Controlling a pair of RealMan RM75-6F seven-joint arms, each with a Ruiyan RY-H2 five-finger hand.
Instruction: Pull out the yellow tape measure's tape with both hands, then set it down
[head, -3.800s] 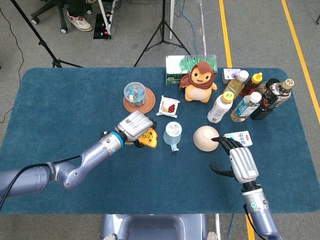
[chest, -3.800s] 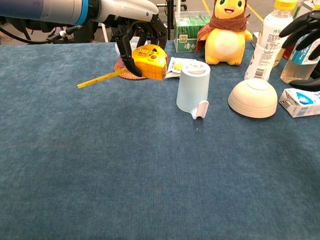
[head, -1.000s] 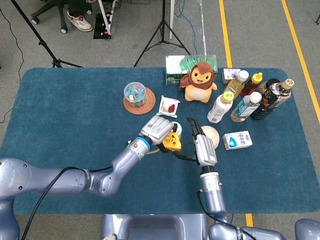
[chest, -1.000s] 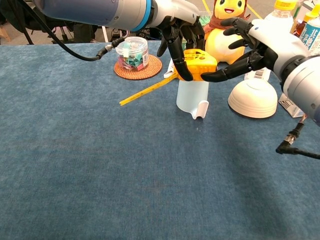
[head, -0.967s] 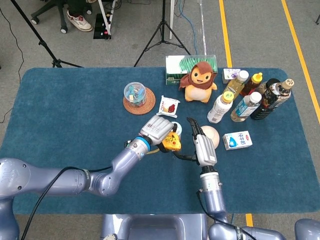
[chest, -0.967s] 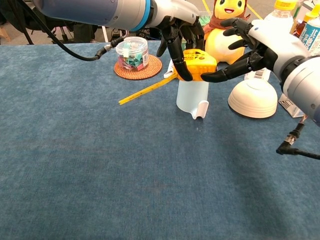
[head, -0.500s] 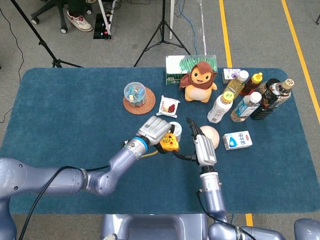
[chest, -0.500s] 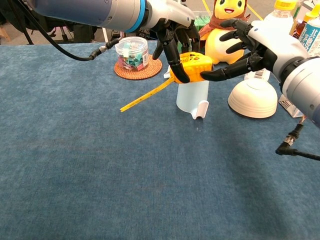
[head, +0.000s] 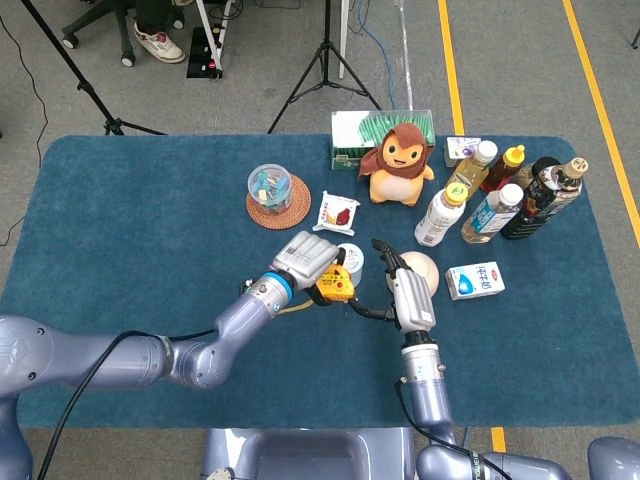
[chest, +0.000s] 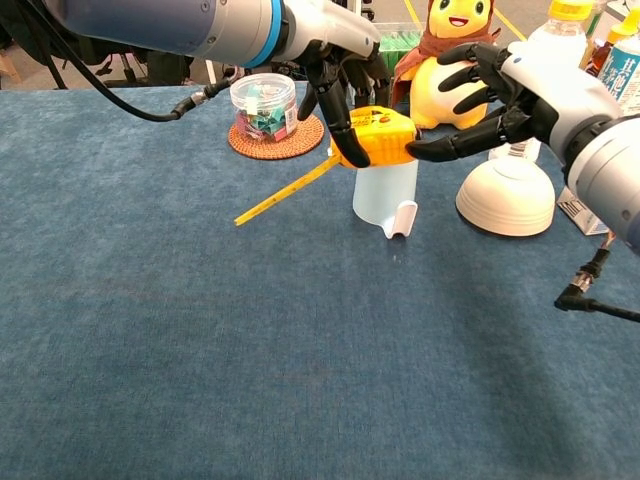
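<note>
My left hand (chest: 335, 70) grips the yellow tape measure (chest: 381, 135) from above and holds it in the air just over an upturned pale blue cup (chest: 386, 195). A short length of yellow tape (chest: 285, 190) sticks out of the case, slanting down to the left. From the right, my right hand (chest: 505, 85) reaches in with its fingers spread, and one fingertip (chest: 418, 152) touches the case's right side. In the head view the tape measure (head: 333, 285) sits between the left hand (head: 302, 259) and the right hand (head: 406, 290).
An upturned white bowl (chest: 505, 196) and a small milk carton (chest: 597, 206) lie to the right. A plush toy (chest: 447, 60), a jar on a woven coaster (chest: 264, 106), a snack packet (head: 337, 213) and bottles (head: 495, 200) stand behind. A black cable (chest: 590, 292) trails at the right.
The left hand carried the tape measure from beside the coaster to above the cup, then drifted slightly left. The right hand came in from the right to touch the case.
</note>
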